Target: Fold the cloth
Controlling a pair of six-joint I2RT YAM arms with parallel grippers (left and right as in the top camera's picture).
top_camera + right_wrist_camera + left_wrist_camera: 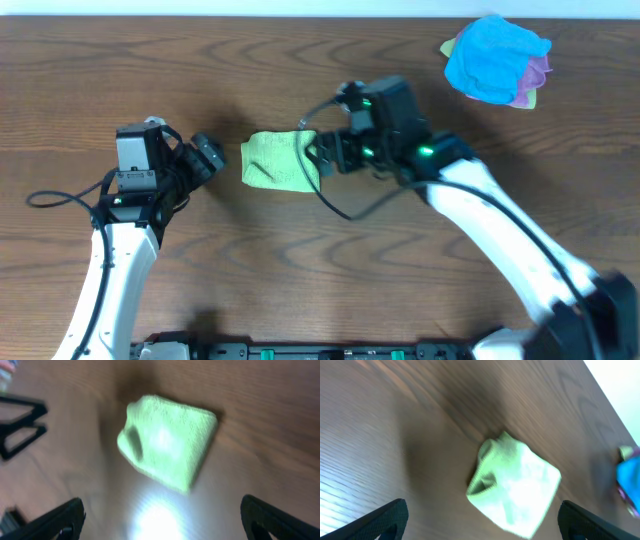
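The light lime-green cloth (278, 160) lies folded into a small thick rectangle on the wooden table, between the two arms. It shows in the left wrist view (515, 485) and in the right wrist view (167, 440), with one corner curled up. My left gripper (208, 155) is open and empty, just left of the cloth. My right gripper (322, 155) is open and empty, at the cloth's right edge and above it. The fingers of each show wide apart in its wrist view, with the cloth ahead of them.
A bright blue cloth (495, 58) lies bunched on top of a purple cloth (538, 70) and a yellow-green one at the back right of the table. The blue pile also shows at the right edge of the left wrist view (629, 475). Black cables trail by both arms.
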